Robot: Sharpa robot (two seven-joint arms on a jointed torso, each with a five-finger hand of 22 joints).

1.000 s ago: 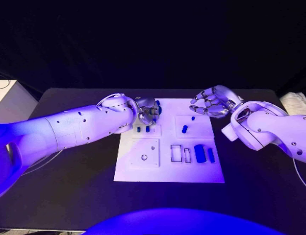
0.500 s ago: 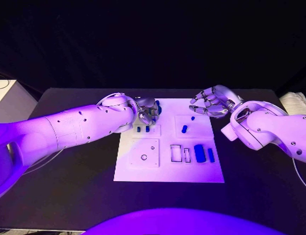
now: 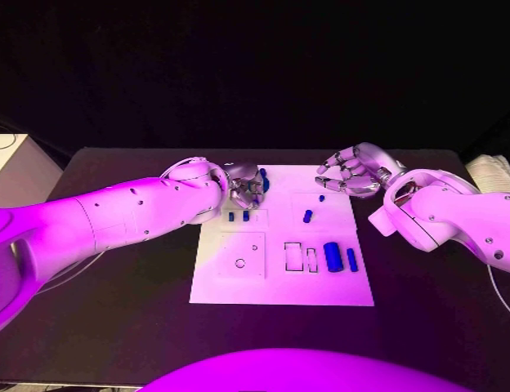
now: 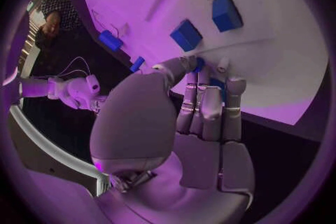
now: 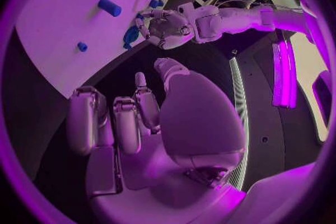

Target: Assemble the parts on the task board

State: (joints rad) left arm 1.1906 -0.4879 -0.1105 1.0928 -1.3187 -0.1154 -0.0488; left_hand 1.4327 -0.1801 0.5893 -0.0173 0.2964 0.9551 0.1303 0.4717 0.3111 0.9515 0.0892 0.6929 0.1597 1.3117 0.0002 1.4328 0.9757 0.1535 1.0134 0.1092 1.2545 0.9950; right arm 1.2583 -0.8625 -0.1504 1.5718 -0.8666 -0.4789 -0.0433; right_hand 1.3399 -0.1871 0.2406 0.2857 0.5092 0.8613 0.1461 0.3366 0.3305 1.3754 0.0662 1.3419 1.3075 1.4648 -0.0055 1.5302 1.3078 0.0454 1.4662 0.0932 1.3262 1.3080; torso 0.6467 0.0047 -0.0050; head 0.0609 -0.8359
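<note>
Task board, white, lies mid-table | near right: large blue part lying flat, long axis near-to-far | mid left: two small blue parts just near of left hand | far: left hand pinches a blue piece over board's far-left corner; right hand hovers far right, fingers curled, empty.

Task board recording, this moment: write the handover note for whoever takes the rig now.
Left hand: holds a blue part at the far left corner of the task board.
Right hand: holds nothing, fingers curled, above the board's far right corner.
On the board: two small blue blocks near the left hand, a peg and a stud mid-board, two longer blue pieces on the right side.
Done: one part picked up.
Left: place it; the other parts follow.
</note>
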